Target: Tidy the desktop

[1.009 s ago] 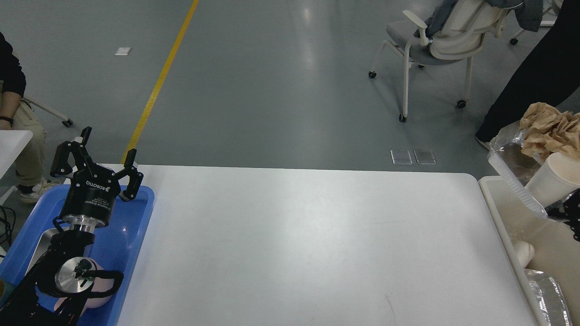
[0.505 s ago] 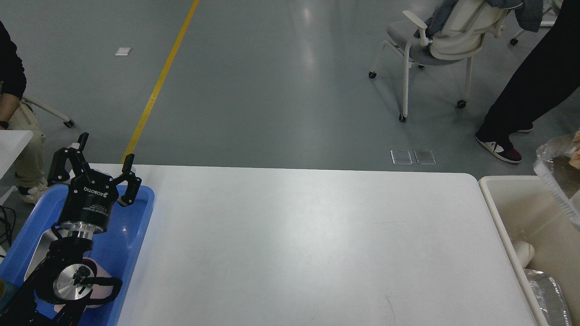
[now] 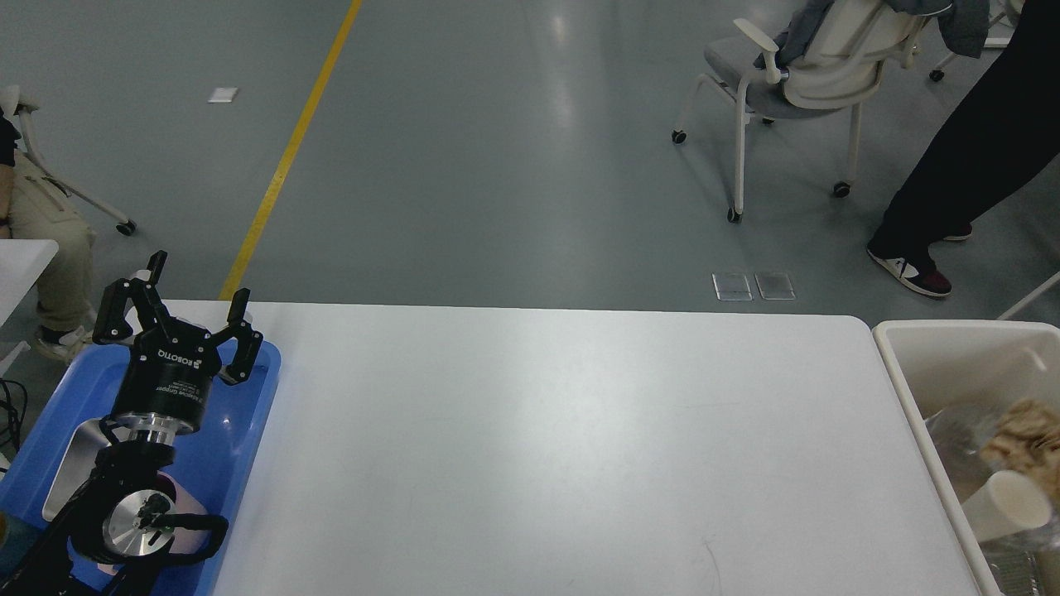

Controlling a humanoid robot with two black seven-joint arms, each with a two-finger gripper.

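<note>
Change: paper cup (image 3: 1004,505) and crumpled paper (image 3: 1025,424) now lie in beige bin (image 3: 898,372) at 3 o'clock.
Desktop (image 3: 563,447): centre, bare; tidying judged nearly complete.
Left gripper (image 3: 184,308): 9 o'clock over blue tray (image 3: 248,422), jaws spread, empty.
Right gripper: out of view.

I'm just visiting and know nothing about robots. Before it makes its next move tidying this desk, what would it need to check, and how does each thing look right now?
1. Desktop free of loose items: ok, the white top shows nothing on it.
2. Left gripper empty and open: ok, its fingers are spread with nothing between them, above the blue tray's far end.
3. Right gripper ready: cannot tell, it is not in view.
4. Rubbish inside the beige bin: ok, a paper cup and crumpled brown paper lie in it.
5. People clear of the arms: ok, the standing person is on the floor beyond the desktop.
</note>
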